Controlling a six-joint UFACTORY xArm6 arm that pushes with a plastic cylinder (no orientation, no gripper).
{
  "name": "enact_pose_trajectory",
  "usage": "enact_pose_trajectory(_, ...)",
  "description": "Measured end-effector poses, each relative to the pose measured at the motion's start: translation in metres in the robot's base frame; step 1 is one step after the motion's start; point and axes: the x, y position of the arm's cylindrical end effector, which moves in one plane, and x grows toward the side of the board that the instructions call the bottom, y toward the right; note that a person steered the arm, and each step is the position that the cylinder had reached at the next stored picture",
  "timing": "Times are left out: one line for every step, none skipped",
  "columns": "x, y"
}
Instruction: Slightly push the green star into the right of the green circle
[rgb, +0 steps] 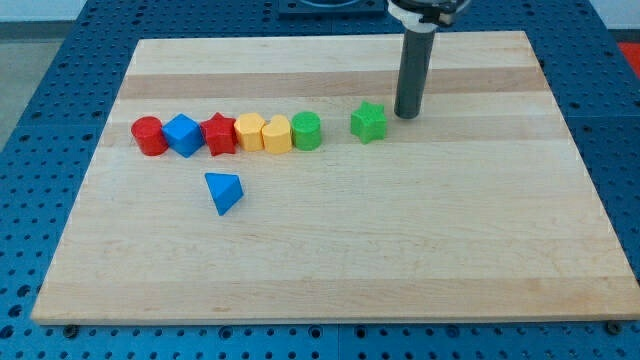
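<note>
On the pale wooden surface (400, 250), my tip (406, 115) stands just beside the green star block (368, 122), on its right and slightly farther back, with a small gap between them; the arm ends in a plain dark rod, so there is no gripper to spread or press together. The star sits near the green cylinder block (307, 131), apart from it on the right. That cylinder ends a touching row running left: two yellow blocks (263, 132), a red star block (219, 134), a blue cube-like block (184, 135) and a red cylinder block (149, 136), while a blue triangular block (224, 191) lies alone nearer the front.

Red cyl (149, 136), blue cube (184, 134), red star (219, 135), 2 yellow blks (263, 132), blue pyramid (224, 191).
</note>
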Motion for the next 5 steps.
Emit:
enact_pose_trajectory(0.003, -0.01)
enact_pose_trajectory(0.003, -0.025)
enact_pose_trajectory(0.003, -0.04)
enact_pose_trajectory(0.005, -0.045)
enact_pose_trajectory(0.006, -0.049)
